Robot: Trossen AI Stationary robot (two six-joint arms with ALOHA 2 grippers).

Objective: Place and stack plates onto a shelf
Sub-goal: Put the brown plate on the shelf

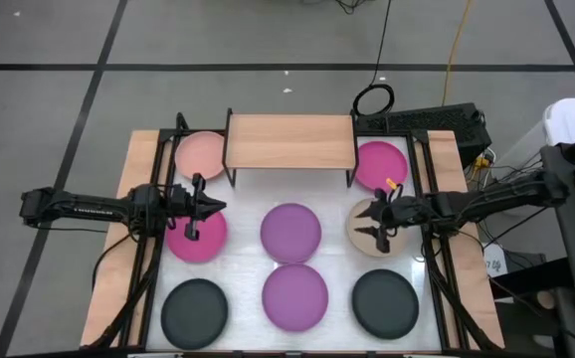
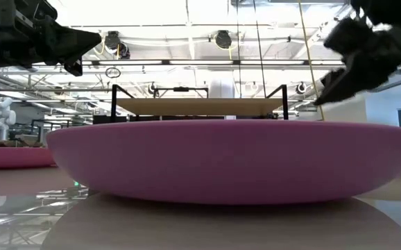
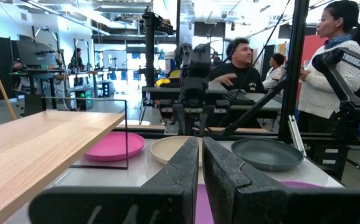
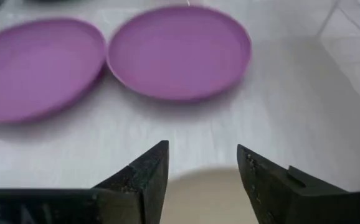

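Note:
The shelf [image 1: 289,141], a light-wood board on black legs, stands at the table's far middle. A salmon pink plate [image 1: 201,154] lies to its left and a magenta plate [image 1: 379,164] to its right. My right gripper [image 1: 365,225] is open above the beige plate [image 1: 359,245], whose rim [image 4: 211,196] shows between its fingers [image 4: 149,174]. My left gripper [image 1: 213,210] hangs shut over the second magenta plate [image 1: 196,239]. Two purple plates [image 1: 290,231] [image 1: 295,295] lie in the middle, and two black plates [image 1: 194,311] [image 1: 385,302] lie at the near corners.
Black frame bars run along the table's left and right sides [image 1: 148,268] [image 1: 437,268]. A cable loop [image 1: 374,98] lies behind the shelf. People stand beyond the table in the left wrist view [image 3: 332,56]. Bare white table [image 4: 304,106] lies between the plates.

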